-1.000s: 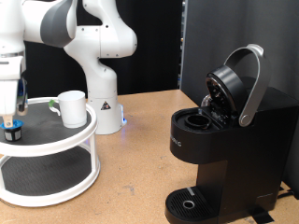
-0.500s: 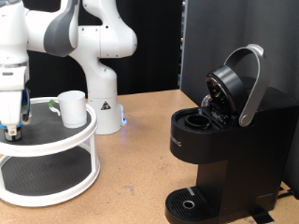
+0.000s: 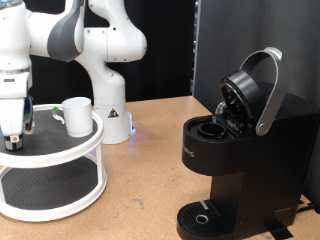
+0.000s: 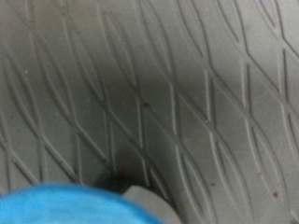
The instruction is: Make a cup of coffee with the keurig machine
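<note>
A: Where's the cup [image 3: 76,113]?

B: On the top shelf of the white two-tier stand [image 3: 62,160], untouched. The keurig machine [image 3: 243,150] sits well apart at the exterior view's right, lid up.

A: What's changed?

B: The gripper [image 3: 13,137] has dropped onto the blue-topped pod [image 4: 65,204] over the last second. I can't tell whether its fingers have closed.

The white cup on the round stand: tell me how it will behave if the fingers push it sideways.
The cup looks taller than wide and narrower at the base, so it could tip rather than just slide. It stands near the rim of the two-tier stand, so a push outward might drop it. The ribbed mat likely adds some grip.
</note>
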